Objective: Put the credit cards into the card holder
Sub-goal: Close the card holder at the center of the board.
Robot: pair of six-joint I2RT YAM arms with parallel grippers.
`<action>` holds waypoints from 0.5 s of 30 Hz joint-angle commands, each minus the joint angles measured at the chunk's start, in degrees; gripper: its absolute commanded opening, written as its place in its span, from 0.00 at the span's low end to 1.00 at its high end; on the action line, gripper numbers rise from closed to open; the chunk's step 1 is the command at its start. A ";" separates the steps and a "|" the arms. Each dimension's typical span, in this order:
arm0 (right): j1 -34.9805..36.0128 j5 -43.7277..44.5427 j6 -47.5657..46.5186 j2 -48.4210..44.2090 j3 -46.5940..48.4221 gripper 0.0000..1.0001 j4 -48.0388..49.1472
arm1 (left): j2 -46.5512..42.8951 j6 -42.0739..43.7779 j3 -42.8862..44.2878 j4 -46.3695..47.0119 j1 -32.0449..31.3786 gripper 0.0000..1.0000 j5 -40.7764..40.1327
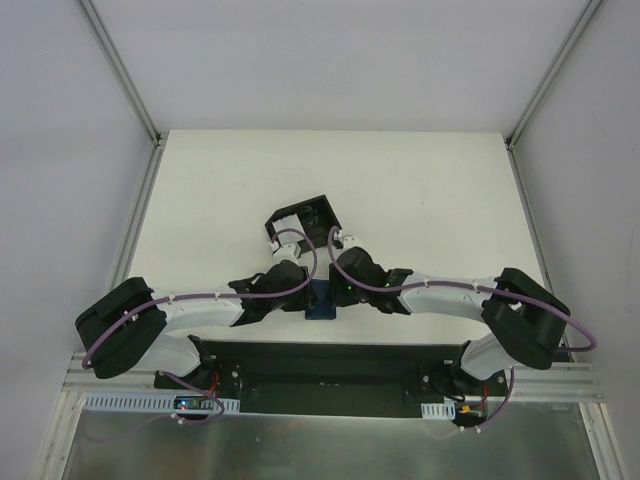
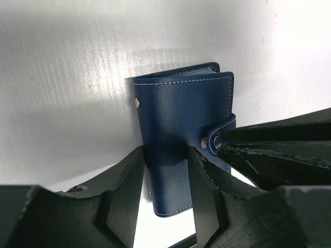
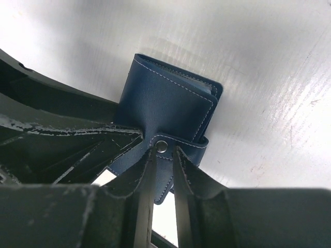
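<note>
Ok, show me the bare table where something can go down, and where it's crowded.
Free: the wide far strip of table beyond the black box, and the stretches left and right of the box out to the table's edges. Crowded: the near middle, where the left gripper grips the card holder, with the right gripper at it, in front of the box.

Both arms stretched inward and low, elbows out, wrists meeting at the wallet (image 1: 321,303); the left arm (image 1: 190,312) lay to the wallet's left, the right arm (image 1: 450,296) to its right; the left gripper (image 2: 165,152) straddled the wallet's lower part, one finger at the left long edge, the other over the front face; the right gripper (image 3: 164,154) was nearly closed, its fingers (image 3: 183,170) a little apart at the wallet's snap strap.
</note>
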 commanded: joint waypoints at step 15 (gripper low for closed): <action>-0.78 -3.64 1.13 2.88 2.16 0.17 1.53 | 1.58 1.51 -2.46 -9.21 -0.38 0.38 -1.84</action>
